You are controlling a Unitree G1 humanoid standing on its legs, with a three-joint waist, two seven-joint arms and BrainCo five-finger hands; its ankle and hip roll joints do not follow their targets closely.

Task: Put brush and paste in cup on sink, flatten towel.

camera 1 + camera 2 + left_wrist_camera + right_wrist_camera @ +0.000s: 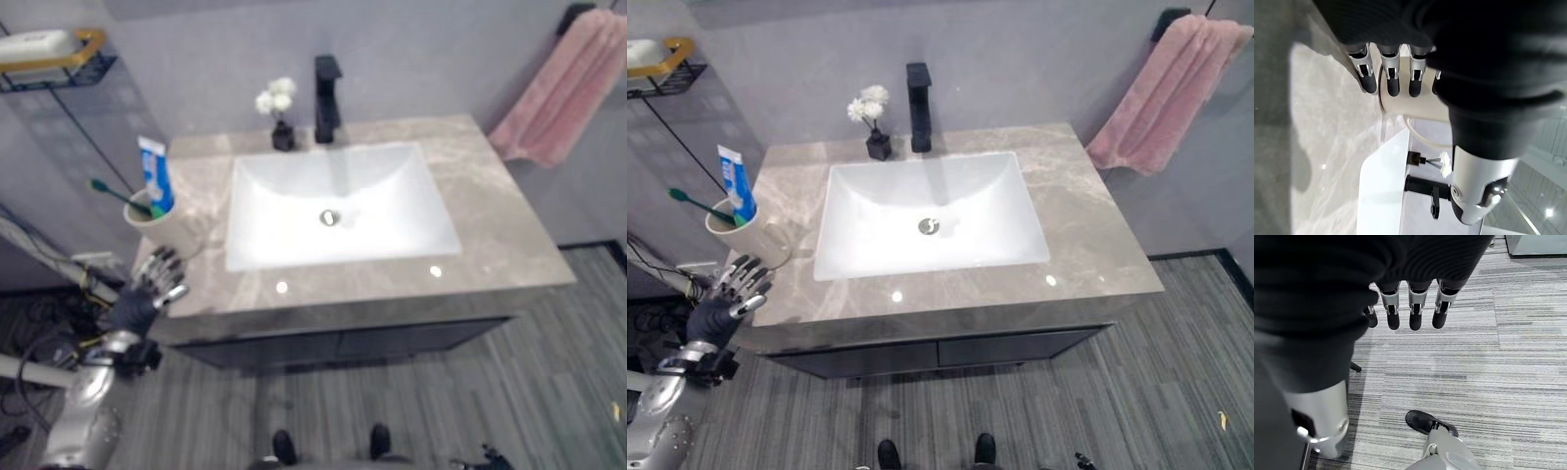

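Note:
A cream cup stands on the left end of the grey counter. In it lean a blue and white toothpaste tube and a green toothbrush. My left hand hovers just in front of the cup at the counter's front left corner, fingers straight and apart, holding nothing. In the left wrist view its fingers point at the cup from close by. A pink towel hangs bunched from a wall hook at the upper right. My right hand hangs open over the floor.
A white sink basin fills the counter's middle, with a black faucet and a small vase of white flowers behind it. A wire shelf with soap juts from the left wall. Grey carpeted floor lies below.

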